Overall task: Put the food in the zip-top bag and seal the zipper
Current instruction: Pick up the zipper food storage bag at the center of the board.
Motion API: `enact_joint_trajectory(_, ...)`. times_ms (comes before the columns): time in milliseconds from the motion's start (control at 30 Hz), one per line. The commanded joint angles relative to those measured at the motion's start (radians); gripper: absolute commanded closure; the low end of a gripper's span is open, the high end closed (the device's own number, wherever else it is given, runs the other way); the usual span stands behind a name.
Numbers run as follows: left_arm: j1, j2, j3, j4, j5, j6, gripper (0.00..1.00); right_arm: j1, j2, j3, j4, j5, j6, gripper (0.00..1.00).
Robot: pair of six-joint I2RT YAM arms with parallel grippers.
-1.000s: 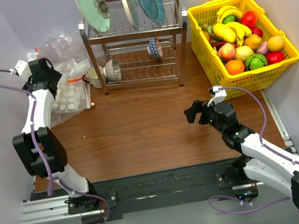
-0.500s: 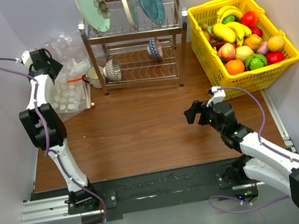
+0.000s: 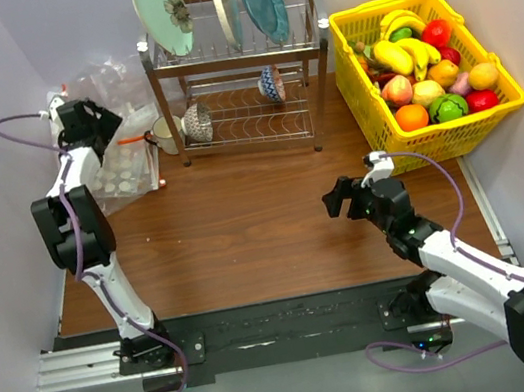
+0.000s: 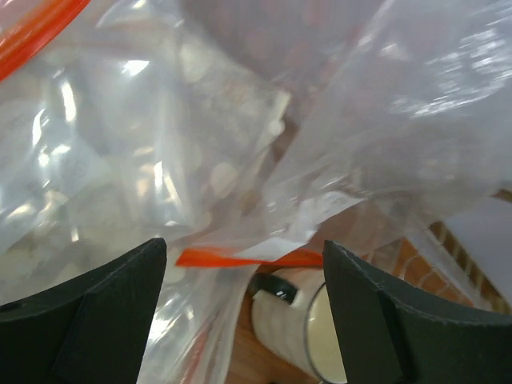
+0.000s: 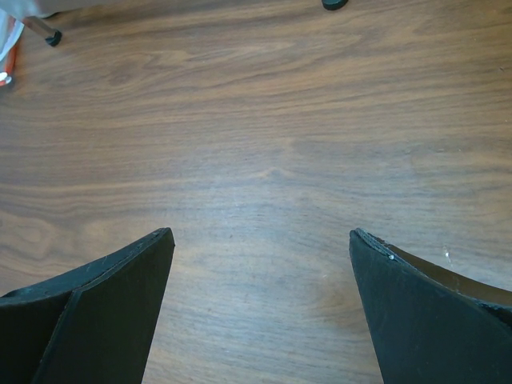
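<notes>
Staged lab kitchen: dish rack [image 3: 244, 108], walled wooden table [image 3: 248, 229], aluminium rail [image 3: 70, 371].

**Top external:** high behind the near edge, looking down over the whole surface [image 3: 248, 229]. **Left wrist:** past the left claw [image 4: 244, 248], very near clear bags [image 4: 160, 144] at the far-left corner. **Right wrist:** past the right claw [image 5: 260, 232], close above the surface's right half. The top view covers both.
</notes>
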Motion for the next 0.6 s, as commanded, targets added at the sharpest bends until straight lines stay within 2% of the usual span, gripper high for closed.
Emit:
enact_joint_trajectory(0,0.006,-0.063,0.040,0.263,0.131,-0.023,0.16,0.000,0.022,0.013,0.049,-0.011,-0.008,0.05)
enact_joint_trajectory(100,0.006,0.048,0.186,0.190,0.180,-0.037,0.16,0.001,0.027,0.015,0.054,-0.014,-0.011,0.05)
enact_joint_trajectory(267,0.008,0.180,0.275,0.186,0.186,-0.053,0.16,0.001,0.024,0.011,0.057,-0.013,-0.014,0.05)
enact_joint_trajectory(400,0.006,0.258,0.353,0.211,0.226,-0.049,0.31,0.000,0.028,0.011,0.057,-0.005,-0.017,0.05)
enact_joint_trajectory(500,0.006,0.296,0.387,0.220,0.261,-0.057,0.55,0.000,0.041,0.015,0.061,-0.002,-0.015,0.05)
enact_joint_trajectory(533,0.008,0.292,0.387,0.226,0.271,-0.058,0.76,0.000,0.045,0.016,0.061,-0.003,-0.015,0.05)
enact_joint_trajectory(567,0.008,0.283,0.384,0.231,0.274,-0.055,0.86,0.001,0.047,0.018,0.061,-0.002,-0.017,0.05)
